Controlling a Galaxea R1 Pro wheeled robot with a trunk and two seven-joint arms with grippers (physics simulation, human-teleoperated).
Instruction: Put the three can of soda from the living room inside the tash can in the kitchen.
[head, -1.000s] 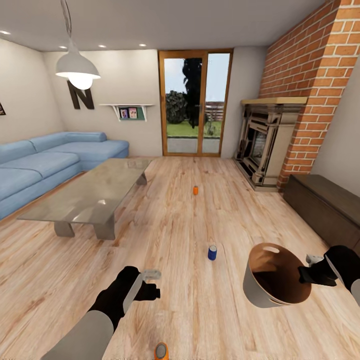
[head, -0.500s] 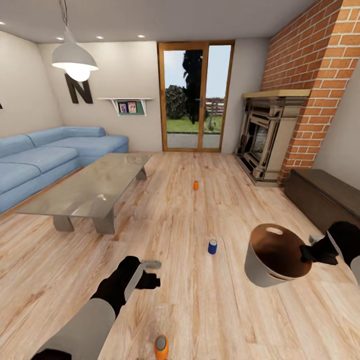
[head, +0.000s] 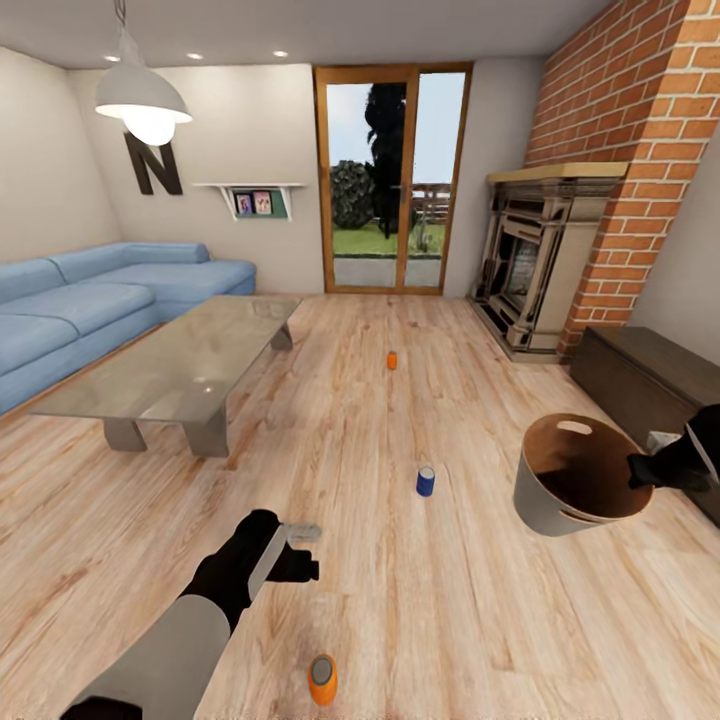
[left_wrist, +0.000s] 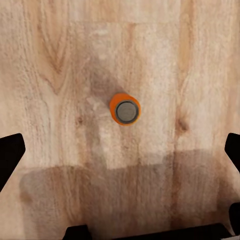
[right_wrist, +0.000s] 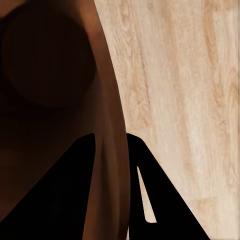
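holding trash can (head: 560, 505) rim, right gripper (head: 650, 470) | 3 cans on floor (head: 450, 620)

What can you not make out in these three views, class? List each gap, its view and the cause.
1. Far orange can, head view: too small to read any markings.
2. Trash can floor, right wrist view: too dark to tell if anything lies inside.
3. Right gripper, head view: its arm is cut by the picture edge.
4. Left gripper fingertips, left wrist view: cut by the edges, so the opening's full width is unclear.
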